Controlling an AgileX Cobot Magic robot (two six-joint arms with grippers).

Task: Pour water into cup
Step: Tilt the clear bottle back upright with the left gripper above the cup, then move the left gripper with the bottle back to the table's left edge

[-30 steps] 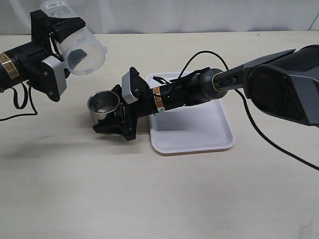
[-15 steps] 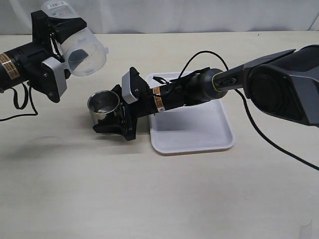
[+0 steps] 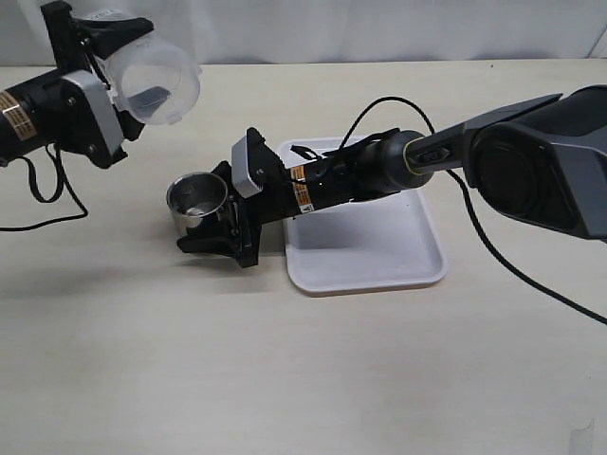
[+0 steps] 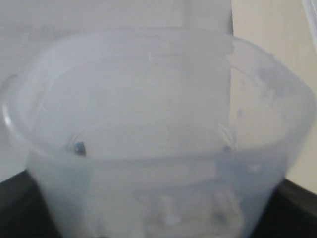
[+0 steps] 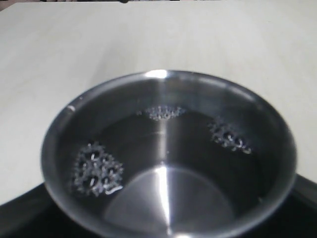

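The steel cup (image 3: 197,197) stands on the table just left of the tray, and my right gripper (image 3: 211,216) is shut on its sides. In the right wrist view the cup (image 5: 168,99) holds shallow clear water (image 5: 163,163) with clusters of bubbles. My left gripper (image 3: 123,76) is shut on a clear plastic container (image 3: 152,81), held high at the upper left and up-left of the cup. The container is tipped, with its open mouth facing the cup side. It fills the left wrist view (image 4: 148,148); I cannot tell whether water is left in it.
A white tray (image 3: 379,275) lies right of the cup, under the right arm's forearm. A black cable (image 3: 379,102) loops above that arm. The right arm's bulky base (image 3: 541,152) fills the right side. A cable (image 3: 43,190) hangs from the left arm.
The left arm has turned the container a little, almost in place. The cup and the right arm have stayed still.
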